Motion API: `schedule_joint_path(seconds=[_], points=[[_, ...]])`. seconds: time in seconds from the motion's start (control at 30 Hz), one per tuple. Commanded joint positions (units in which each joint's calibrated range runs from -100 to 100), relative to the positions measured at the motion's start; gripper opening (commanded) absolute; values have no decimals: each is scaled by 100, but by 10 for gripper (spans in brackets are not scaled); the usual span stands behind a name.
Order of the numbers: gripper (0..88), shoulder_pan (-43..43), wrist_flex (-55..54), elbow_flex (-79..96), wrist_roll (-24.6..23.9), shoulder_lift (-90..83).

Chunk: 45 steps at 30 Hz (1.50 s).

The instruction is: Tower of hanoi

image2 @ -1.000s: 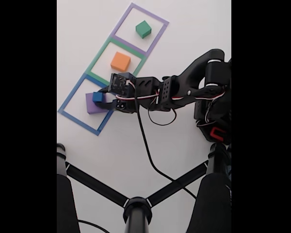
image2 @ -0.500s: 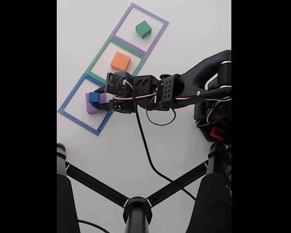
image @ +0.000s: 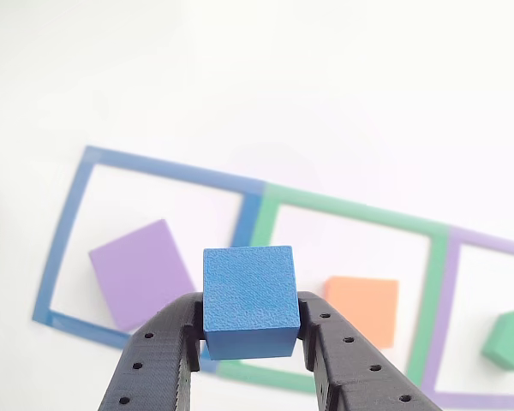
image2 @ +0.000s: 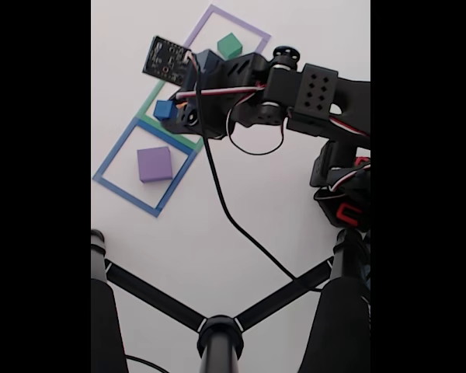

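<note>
White tabletop (image: 240,77) below, the fingers (image: 250,342) clamp the blue cube (image: 248,300) held aloft.

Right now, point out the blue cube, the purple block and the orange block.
blue cube (image: 248,295), other view, on its front face between the end effector's fingers.
purple block (image2: 154,164), fixed view, middle of its top face.
orange block (image: 363,309), other view, middle of its top face.

Black 3D-printed arm (image2: 311,93) with perforated servo brackets, white-and-red wires, a looping black cable (image2: 233,210), an exposed circuit board (image2: 165,61), and hole-dotted gripper (image: 250,338) fingers (image: 154,360).
</note>
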Motion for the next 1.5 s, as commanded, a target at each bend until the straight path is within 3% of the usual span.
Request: schedule_joint_path(seconds=[0.0,0.27,0.57,0.73,1.03,1.23,1.47], points=[[44,611,1895,-1635,0,-423],[47,1473,4128,-4170,0,-174],[48,2067,4169,-4052,0,-271],[48,2570,3190,-2353,0,-952],[50,3371,-56,855,0,-1232],[52,3600,-2581,2627,0,-823],[55,3714,-4888,3472,0,298]])
